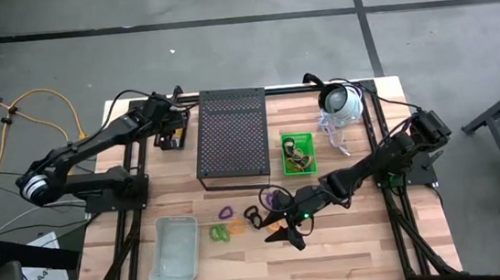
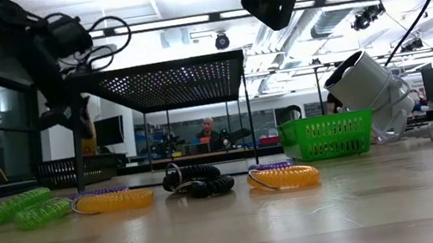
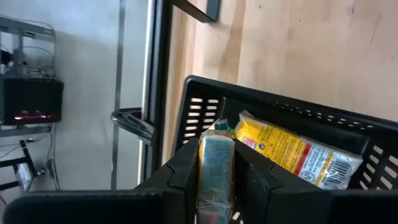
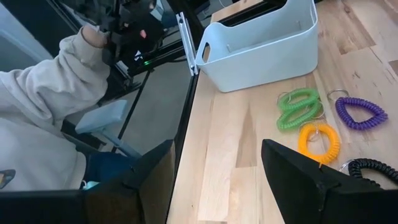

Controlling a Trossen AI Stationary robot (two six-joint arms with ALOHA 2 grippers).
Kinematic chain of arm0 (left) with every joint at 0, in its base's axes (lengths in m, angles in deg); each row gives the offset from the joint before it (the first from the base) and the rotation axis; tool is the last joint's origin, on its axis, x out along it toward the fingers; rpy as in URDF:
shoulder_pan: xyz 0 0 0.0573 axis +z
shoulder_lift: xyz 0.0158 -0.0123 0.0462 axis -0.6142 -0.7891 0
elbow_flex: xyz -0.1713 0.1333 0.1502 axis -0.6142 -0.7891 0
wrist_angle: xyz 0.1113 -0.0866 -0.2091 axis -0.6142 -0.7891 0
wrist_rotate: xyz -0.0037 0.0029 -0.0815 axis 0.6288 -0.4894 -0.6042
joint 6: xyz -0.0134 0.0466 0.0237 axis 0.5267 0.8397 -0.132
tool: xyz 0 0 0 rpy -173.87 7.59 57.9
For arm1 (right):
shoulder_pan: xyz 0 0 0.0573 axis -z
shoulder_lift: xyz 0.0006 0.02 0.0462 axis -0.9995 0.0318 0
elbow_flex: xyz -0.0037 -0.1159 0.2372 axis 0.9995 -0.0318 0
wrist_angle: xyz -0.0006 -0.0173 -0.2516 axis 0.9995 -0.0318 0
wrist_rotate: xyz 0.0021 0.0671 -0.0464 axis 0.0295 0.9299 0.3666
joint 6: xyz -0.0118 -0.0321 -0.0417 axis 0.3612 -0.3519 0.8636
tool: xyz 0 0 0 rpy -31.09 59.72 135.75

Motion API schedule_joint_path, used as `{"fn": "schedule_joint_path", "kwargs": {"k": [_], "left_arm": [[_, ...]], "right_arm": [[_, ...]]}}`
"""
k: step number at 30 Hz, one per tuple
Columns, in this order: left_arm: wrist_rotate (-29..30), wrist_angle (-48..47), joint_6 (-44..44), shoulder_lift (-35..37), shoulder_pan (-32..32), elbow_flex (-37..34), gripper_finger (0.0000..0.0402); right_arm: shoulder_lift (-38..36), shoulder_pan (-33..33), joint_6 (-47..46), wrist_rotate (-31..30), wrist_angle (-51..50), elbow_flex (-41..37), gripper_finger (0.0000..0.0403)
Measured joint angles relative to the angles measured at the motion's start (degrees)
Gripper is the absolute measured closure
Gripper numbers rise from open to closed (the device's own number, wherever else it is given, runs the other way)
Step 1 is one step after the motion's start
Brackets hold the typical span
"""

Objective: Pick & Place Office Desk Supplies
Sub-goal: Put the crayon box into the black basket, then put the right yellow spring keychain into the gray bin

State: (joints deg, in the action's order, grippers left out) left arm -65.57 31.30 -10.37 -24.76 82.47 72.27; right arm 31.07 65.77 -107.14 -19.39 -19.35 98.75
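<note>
Coiled green (image 2: 13, 211), orange (image 2: 285, 177) and black loops (image 2: 198, 180) still lay loose beside the white bin (image 1: 175, 248); left hand (image 3: 216, 180) gripped a packet (image 3: 215, 169), right hand (image 1: 289, 235) gaped empty.

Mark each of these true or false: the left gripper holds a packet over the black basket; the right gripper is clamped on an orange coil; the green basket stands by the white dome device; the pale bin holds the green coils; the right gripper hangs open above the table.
1. The left gripper holds a packet over the black basket. True.
2. The right gripper is clamped on an orange coil. False: its fingers are open and empty, and the coil lies on the table.
3. The green basket stands by the white dome device. True.
4. The pale bin holds the green coils. False: they lie on the table beside it.
5. The right gripper hangs open above the table. True.
</note>
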Motion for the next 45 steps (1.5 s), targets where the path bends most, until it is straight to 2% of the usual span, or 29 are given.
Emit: {"fn": "schedule_joint_path", "kwargs": {"k": [9, 20, 28, 33, 38, 43, 45], "left_arm": [[0.15, 0.15, -0.02, -1.16, 0.0, 0.0, 0.0325], [0.13, 0.04, -0.16, -1.16, 0.0, 0.0, 0.0257], [-0.17, -1.19, -1.53, -1.16, -1.82, 0.0, 0.0247], [1.92, -1.4, -1.7, -0.73, -5.84, 0.0, 0.0247], [10.72, -0.57, -1.72, 2.31, -13.12, 1.13, 0.0247], [11.3, -0.22, -4.24, 7.22, -21.88, 3.19, 0.0247], [13.27, -0.24, -5.17, 9.25, -25.08, 3.82, 0.0247]], "right_arm": [[0.0, 0.0, 0.01, 0.68, -0.04, 0.0, 0.0174], [0.0, 0.0, 0.01, 0.68, -0.04, 0.0, 0.0174], [0.0, 0.0, 0.01, 0.69, -0.04, 0.0, 0.0174], [0.0, 0.0, 0.01, 0.69, -0.04, 0.0, 0.0174], [0.0, 0.0, 0.01, 0.68, -0.04, 0.0, 0.0174], [0.0, 0.0, 0.01, 0.68, -0.05, 0.0, 0.0174], [0.0, 0.0, 0.01, 0.59, -0.07, 0.0, 0.0174]]}}
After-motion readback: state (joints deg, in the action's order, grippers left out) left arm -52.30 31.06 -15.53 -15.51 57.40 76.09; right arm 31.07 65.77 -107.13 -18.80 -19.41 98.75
